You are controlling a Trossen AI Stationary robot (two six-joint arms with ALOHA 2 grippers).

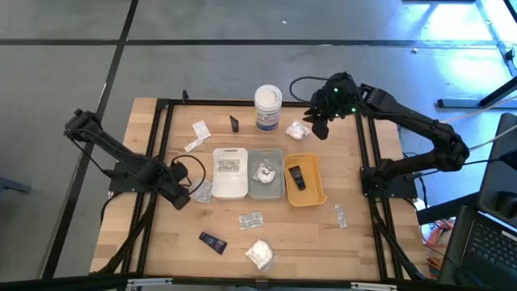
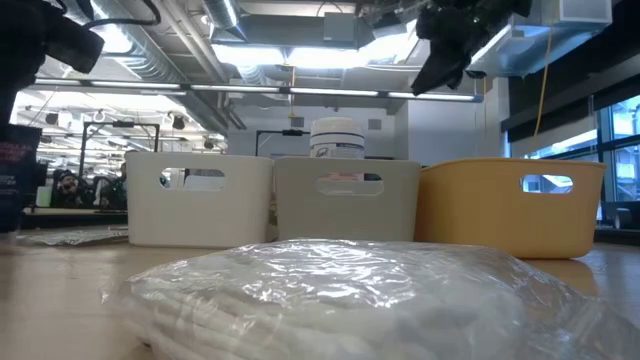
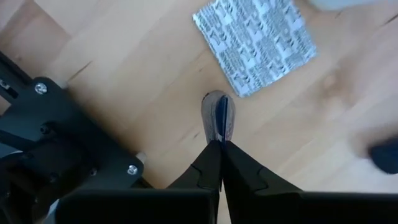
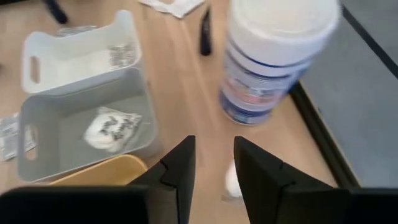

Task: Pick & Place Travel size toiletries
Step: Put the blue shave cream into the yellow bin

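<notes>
black tube (image 1: 296, 177) lengthwise in orange tray (image 1: 317, 192)

high view: overhead, facing straight down; takes in the whole wooden surface (image 1: 266, 242), both arms and the floor around.
low view: at surface height, facing level across into the room; a wrapped bundle (image 2: 340, 290) lies very near the lens, with the white tray (image 2: 200, 200), grey tray (image 2: 345, 200) and orange tray (image 2: 515, 205) in a row behind. shared with high view: the three trays and the white tub (image 2: 337, 138).
left wrist view: close above the surface, facing down past its own closed jaws at a printed sachet (image 3: 255, 40).
right wrist view: higher up, facing down past its own jaws; shares tub and trays with the high view.
</notes>
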